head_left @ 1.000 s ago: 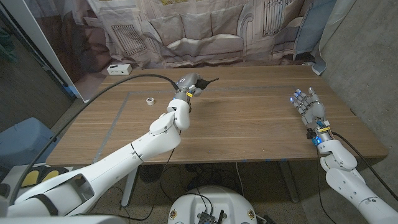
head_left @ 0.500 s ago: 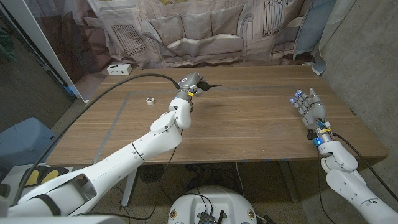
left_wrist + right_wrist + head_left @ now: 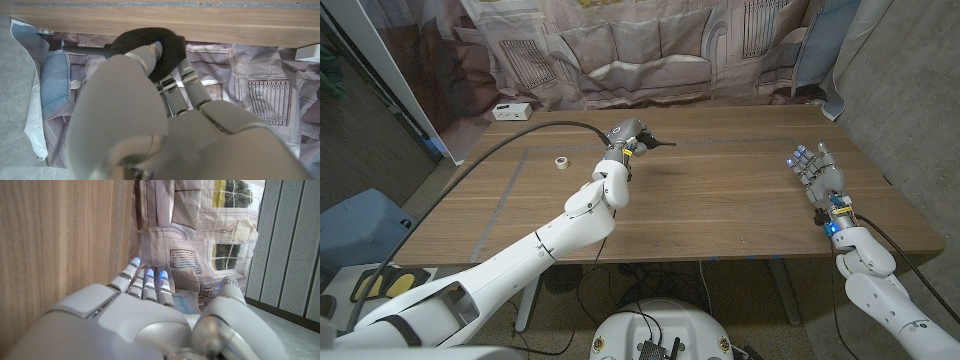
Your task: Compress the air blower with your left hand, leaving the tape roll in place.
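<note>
My left hand (image 3: 623, 135) is at the far middle of the table and grips a black rubber air blower (image 3: 642, 139), whose thin nozzle points to the right. In the left wrist view the black bulb (image 3: 167, 47) sits wrapped in the fingers (image 3: 145, 56) of that hand (image 3: 150, 115). A small white tape roll (image 3: 561, 161) lies on the table to the left of the hand, apart from it. My right hand (image 3: 817, 172) stands near the table's right edge, fingers straight and apart, holding nothing; the right wrist view shows this hand (image 3: 130, 315) beside the wood.
A white box (image 3: 512, 110) sits at the far left corner of the wooden table (image 3: 720, 200). A black cable (image 3: 510, 140) arcs over the left side to my left arm. A printed curtain hangs behind the table.
The blower's nozzle has dropped from pointing up and right to lying nearly level. My left hand has barely shifted. The tape roll and right hand are unmoved.
</note>
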Controlling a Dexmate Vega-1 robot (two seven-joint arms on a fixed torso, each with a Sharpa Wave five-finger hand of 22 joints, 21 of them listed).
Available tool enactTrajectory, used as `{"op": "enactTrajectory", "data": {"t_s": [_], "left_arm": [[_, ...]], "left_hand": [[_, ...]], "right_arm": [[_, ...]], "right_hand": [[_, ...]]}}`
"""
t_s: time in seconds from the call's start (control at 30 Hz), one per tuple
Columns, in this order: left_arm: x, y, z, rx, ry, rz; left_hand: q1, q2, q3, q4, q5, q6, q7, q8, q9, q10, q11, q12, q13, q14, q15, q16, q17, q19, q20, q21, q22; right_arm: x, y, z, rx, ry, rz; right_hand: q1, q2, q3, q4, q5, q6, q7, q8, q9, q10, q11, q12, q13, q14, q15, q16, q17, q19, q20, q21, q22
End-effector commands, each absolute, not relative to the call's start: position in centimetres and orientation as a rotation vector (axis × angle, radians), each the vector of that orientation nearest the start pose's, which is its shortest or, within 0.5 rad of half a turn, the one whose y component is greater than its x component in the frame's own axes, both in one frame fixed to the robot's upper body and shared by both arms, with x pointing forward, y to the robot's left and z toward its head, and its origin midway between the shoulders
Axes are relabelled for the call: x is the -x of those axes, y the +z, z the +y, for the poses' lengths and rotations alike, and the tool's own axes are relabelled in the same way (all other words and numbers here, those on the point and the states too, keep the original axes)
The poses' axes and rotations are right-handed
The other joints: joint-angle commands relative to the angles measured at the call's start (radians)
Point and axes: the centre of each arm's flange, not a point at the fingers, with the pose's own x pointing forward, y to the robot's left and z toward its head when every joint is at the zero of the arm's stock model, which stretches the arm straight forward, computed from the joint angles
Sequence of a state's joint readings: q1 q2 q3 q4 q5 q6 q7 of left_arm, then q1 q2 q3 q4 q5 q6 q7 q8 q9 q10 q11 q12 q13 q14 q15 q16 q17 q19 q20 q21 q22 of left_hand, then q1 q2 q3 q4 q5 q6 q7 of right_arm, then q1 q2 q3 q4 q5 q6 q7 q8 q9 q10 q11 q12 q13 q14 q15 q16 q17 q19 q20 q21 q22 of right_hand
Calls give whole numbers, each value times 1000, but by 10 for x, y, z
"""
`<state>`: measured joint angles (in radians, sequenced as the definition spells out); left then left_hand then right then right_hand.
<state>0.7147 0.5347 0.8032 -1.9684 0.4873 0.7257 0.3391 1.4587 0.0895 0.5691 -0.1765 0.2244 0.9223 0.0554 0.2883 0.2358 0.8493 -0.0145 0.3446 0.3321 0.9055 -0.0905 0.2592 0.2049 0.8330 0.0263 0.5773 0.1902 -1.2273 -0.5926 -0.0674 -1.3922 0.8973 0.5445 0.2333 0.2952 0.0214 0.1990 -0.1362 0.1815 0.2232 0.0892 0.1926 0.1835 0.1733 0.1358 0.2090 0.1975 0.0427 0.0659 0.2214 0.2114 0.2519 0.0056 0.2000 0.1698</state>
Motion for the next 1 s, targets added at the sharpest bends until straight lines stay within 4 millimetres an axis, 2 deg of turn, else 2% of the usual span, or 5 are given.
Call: {"op": "enactTrajectory", "data": {"t_s": [0.03,0.13,0.27,0.5,1.0], "left_arm": [[-556,42,107,-1053,279,-664],[-556,42,107,-1073,273,-652],[-557,44,106,-1092,256,-635],[-558,45,105,-1125,258,-595],[-560,46,112,-1143,241,-600]], "left_hand": [[-13,31,-16,30,0,-21,2,-15,3,-16,5,-12,6,13,-13,-10,2,8,-17,10,2],[-25,29,-17,29,1,-34,6,-22,4,-30,3,-20,8,-2,-8,-18,1,-10,-16,8,1],[-86,10,-44,48,-5,-66,5,-40,5,-60,17,-38,12,-34,0,-33,1,-33,-10,7,-2],[-150,0,-70,67,-10,-102,11,-60,5,-92,18,-59,12,-68,20,-45,2,-62,-4,2,-4],[-208,-16,-100,67,-14,-154,17,-83,4,-140,27,-89,13,-141,46,-62,4,-116,10,-14,-7]], "right_arm": [[-558,-110,-425,-216,117,-723],[-558,-111,-425,-218,116,-724],[-557,-112,-424,-215,119,-720],[-557,-115,-423,-221,116,-717],[-557,-117,-419,-224,115,-715]], "right_hand": [[-2,10,-3,3,-2,6,-1,2,3,6,1,1,3,7,3,-1,5,12,0,-4,3],[-2,10,-3,3,-2,5,-1,2,3,5,2,1,3,8,4,-1,5,12,0,-4,3],[-2,11,-3,3,-2,5,-1,2,3,5,3,1,3,8,3,-1,5,12,0,-4,3],[0,11,-2,2,-2,6,-1,2,3,6,3,1,3,8,2,-2,5,12,1,-4,3],[2,12,-2,1,-2,6,-1,2,3,6,2,0,3,8,4,-3,5,12,0,-4,3]]}}
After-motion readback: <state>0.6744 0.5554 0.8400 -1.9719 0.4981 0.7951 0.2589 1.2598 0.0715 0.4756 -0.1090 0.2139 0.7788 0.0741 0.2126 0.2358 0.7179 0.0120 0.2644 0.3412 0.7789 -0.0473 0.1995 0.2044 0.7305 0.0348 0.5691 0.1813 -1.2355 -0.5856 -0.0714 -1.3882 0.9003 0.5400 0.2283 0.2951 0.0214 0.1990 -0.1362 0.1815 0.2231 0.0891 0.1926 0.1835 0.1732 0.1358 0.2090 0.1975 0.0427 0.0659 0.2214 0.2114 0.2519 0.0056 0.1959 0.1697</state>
